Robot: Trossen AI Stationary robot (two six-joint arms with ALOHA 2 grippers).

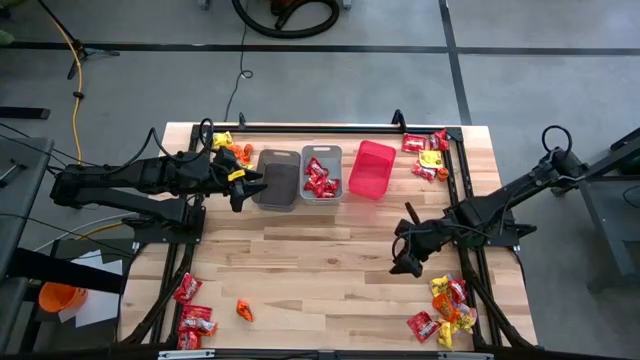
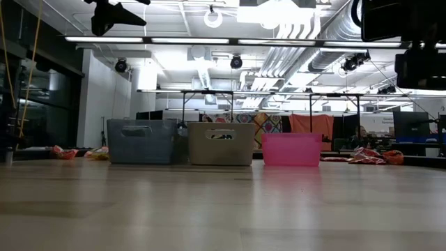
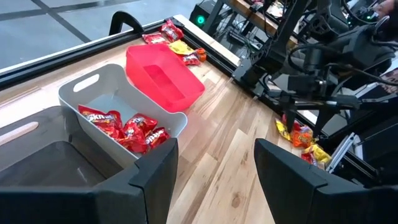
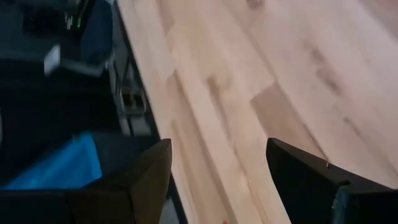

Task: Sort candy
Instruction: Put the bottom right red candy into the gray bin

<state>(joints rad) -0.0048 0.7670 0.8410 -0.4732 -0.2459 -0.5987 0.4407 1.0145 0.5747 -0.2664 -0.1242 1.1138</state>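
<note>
Candy in red, yellow and orange wrappers lies in piles at the table's corners: far left (image 1: 228, 145), far right (image 1: 430, 155), near left (image 1: 190, 315) and near right (image 1: 445, 310). One orange piece (image 1: 244, 310) lies alone. Red candy (image 3: 124, 127) fills part of the grey bin (image 1: 322, 173). My left gripper (image 1: 245, 185) hovers open at the brown bin's (image 1: 277, 178) left side, its fingers (image 3: 155, 180) with nothing between them. My right gripper (image 1: 405, 262) stands open over bare wood right of centre, and in its wrist view (image 4: 217, 180) it holds nothing.
The pink bin (image 1: 372, 168) stands right of the grey one, in a row along the far half of the table. Black rails (image 1: 320, 127) frame the tabletop. Bare wood (image 1: 320, 260) stretches between the bins and the near edge.
</note>
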